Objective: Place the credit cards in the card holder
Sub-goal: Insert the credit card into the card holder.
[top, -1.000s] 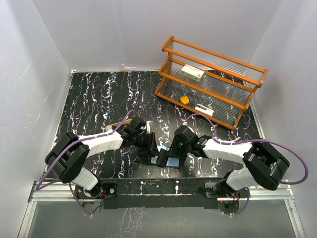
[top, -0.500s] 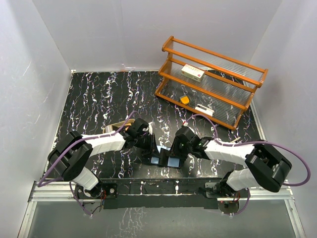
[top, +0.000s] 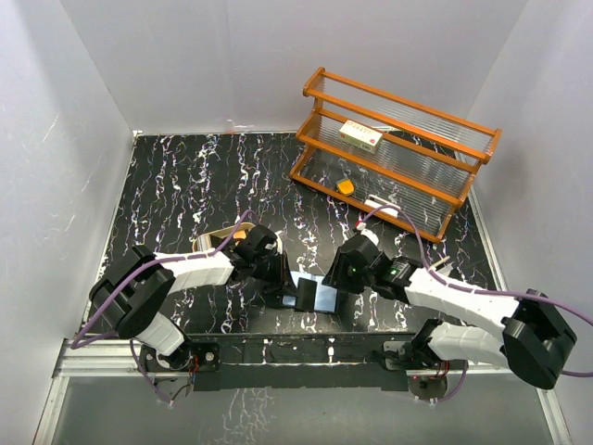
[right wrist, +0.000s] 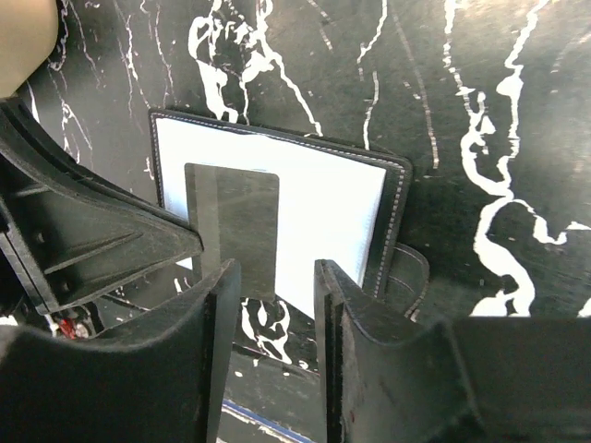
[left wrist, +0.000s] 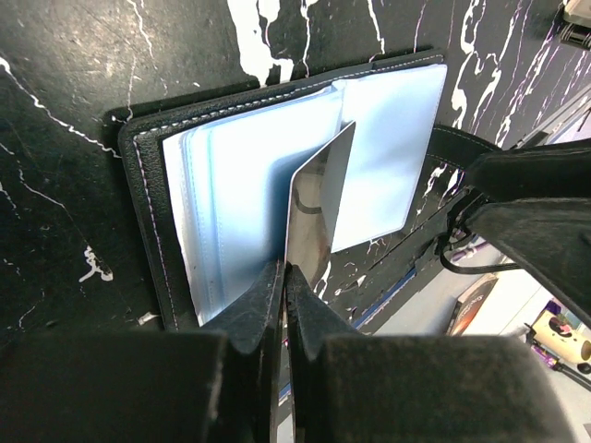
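The card holder (top: 313, 297) lies open near the table's front edge, with its pale blue slotted inside (left wrist: 240, 194) facing up. It also shows in the right wrist view (right wrist: 323, 212). My left gripper (left wrist: 284, 268) is shut on a grey credit card (left wrist: 319, 198) and holds it upright on its edge, the far end at the holder's slots. The same card (right wrist: 233, 231) shows in the right wrist view. My right gripper (right wrist: 277, 272) is open and empty, just above the holder's right end, toward its back edge. In the top view the left gripper (top: 281, 286) and right gripper (top: 337, 278) flank the holder. Other cards are out of view.
A tan oval tray (top: 213, 241) sits behind the left gripper. A wooden rack (top: 394, 153) stands at the back right with a white-and-red box (top: 359, 135), an orange object (top: 346, 186) and a white item (top: 380, 204). White walls enclose the table.
My right arm has drawn back to the right and risen off the card holder. My left gripper stays over the holder with the card.
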Robot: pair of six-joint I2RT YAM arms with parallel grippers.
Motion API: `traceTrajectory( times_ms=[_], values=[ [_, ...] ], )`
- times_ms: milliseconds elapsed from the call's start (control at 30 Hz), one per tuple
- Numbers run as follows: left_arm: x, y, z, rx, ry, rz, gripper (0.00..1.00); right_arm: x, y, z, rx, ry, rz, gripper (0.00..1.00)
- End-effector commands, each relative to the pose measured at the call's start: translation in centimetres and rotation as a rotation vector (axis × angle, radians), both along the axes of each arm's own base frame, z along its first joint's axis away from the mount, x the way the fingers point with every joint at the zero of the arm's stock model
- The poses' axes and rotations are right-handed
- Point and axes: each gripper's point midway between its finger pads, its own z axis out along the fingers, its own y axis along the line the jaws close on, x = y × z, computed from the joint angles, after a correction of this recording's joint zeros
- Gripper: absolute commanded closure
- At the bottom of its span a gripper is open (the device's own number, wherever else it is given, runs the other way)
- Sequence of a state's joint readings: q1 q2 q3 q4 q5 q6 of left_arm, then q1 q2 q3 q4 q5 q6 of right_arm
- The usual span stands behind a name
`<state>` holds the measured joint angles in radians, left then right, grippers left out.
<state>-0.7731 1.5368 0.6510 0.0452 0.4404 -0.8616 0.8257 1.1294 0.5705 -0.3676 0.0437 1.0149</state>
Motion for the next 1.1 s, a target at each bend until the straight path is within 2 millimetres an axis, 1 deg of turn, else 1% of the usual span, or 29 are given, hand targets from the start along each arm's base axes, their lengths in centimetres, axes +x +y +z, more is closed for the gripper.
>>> traceTrajectory(
  times_ms=[0,100,200,300,433,567,700,900,1067],
  values=[
    [0.3,0.2,-0.2,0.005,-0.018,0.033,1.00,0.9,-1.7,1.2,-0.075,-0.068,-0.038,0.63],
    [0.5,0.2,-0.2,0.007,-0.025,0.042,1.00,0.6,-2.8,0.1,-0.125,-0.052,-0.048,0.61],
    [0.5,0.5,-0.6,0.023,-0.017,0.054,1.00,-0.1,-3.1,-1.0,-0.151,-0.014,-0.044,0.61],
    [0.4,0.5,-0.8,0.009,-0.016,0.080,1.00,-0.3,-3.1,-1.5,-0.146,0.001,-0.050,0.61],
    [0.5,0.6,-1.1,0.001,-0.023,0.096,1.00,-0.4,-2.7,-2.2,-0.120,0.004,-0.044,0.66],
    [0.7,0.2,-0.6,-0.008,-0.035,0.079,1.00,-0.9,-2.8,-3.6,-0.147,0.040,-0.026,0.71],
    [1.0,-0.1,0.0,-0.016,-0.039,0.079,1.00,-0.9,-2.8,-4.3,-0.152,0.043,-0.014,0.74],
    [1.5,0.3,0.1,0.018,-0.049,0.102,1.00,-1.0,-2.4,-4.9,-0.144,0.051,0.005,0.79],
    [2.1,0.5,-0.2,0.071,-0.062,0.096,1.00,-1.3,-2.7,-5.2,-0.152,0.056,0.008,0.79]
  ],
)
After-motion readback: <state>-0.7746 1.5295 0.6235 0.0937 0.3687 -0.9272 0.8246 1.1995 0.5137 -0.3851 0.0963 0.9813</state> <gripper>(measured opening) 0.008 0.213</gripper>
